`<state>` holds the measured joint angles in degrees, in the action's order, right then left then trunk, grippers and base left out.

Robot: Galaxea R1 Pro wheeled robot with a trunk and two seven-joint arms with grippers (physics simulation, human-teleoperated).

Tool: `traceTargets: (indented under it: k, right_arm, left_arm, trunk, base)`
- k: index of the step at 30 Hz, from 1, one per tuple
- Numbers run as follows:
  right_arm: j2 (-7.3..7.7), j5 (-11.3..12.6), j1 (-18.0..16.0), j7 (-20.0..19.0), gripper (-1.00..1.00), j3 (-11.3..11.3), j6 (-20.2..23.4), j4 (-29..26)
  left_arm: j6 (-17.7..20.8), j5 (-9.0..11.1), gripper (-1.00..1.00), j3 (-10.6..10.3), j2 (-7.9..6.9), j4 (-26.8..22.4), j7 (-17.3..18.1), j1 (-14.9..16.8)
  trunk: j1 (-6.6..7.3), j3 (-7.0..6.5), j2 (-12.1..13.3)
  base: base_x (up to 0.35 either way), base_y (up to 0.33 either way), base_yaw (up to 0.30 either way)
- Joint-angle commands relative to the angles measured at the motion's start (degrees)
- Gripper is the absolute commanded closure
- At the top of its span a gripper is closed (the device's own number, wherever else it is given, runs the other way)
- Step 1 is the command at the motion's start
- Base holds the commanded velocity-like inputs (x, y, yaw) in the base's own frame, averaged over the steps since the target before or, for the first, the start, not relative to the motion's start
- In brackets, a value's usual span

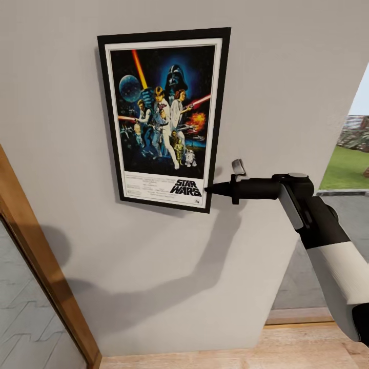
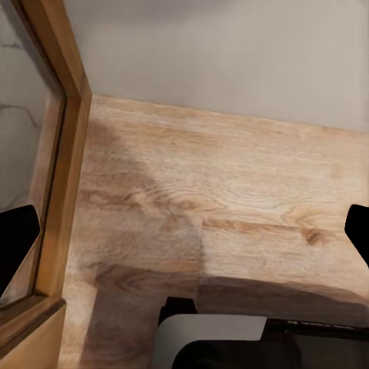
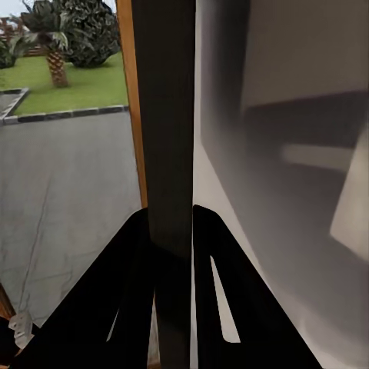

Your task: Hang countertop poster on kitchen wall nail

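Observation:
The Star Wars poster [image 1: 163, 118] stands upright and flat against the grey wall [image 1: 287, 77], slightly tilted. My right gripper [image 1: 210, 188] reaches in from the right and is shut on the poster's lower right frame edge, beside the logo. In the right wrist view the black fingers [image 3: 134, 277] pinch the dark frame edge [image 3: 169, 115]. A small grey metal piece [image 1: 238, 166] sticks out of the wall just above that gripper. My left gripper [image 2: 188, 234] hangs open over the wooden floor, holding nothing. The kitchen countertop is out of view.
A wooden door frame [image 1: 46, 277] runs diagonally at the left. Light wood floor [image 1: 256, 353] meets the wall's base. To the right the wall ends at an opening onto pavement and lawn [image 1: 348, 164]. My own base [image 2: 215, 342] sits below the left gripper.

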<state>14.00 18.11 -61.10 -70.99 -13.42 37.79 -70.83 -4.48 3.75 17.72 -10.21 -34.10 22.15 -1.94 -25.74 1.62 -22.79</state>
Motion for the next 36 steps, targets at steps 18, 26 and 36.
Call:
traceTargets:
  k: [18,26,36]
  right_arm:
    - [0.06,0.5,-0.1,0.0,1.0,-0.1,0.6,0.0]
    - [0.06,0.5,-0.1,0.0,1.0,-0.1,0.6,0.0]
    - [0.06,0.5,-0.1,0.0,1.0,-0.1,0.6,0.0]
  left_arm:
    - [0.1,0.4,-1.0,0.1,0.01,-0.1,0.3,0.0]
    - [0.1,0.4,-1.0,0.1,0.01,-0.1,0.3,0.0]
    - [0.1,0.4,-1.0,0.1,0.01,-0.1,0.3,0.0]
  trunk:
    - [-0.04,0.12,-0.1]
    - [-0.04,0.12,-0.1]
    - [-0.04,0.12,-0.1]
  base:
    - [0.0,-0.043,0.0]
    - [0.0,0.0,0.0]
    - [0.0,0.0,0.0]
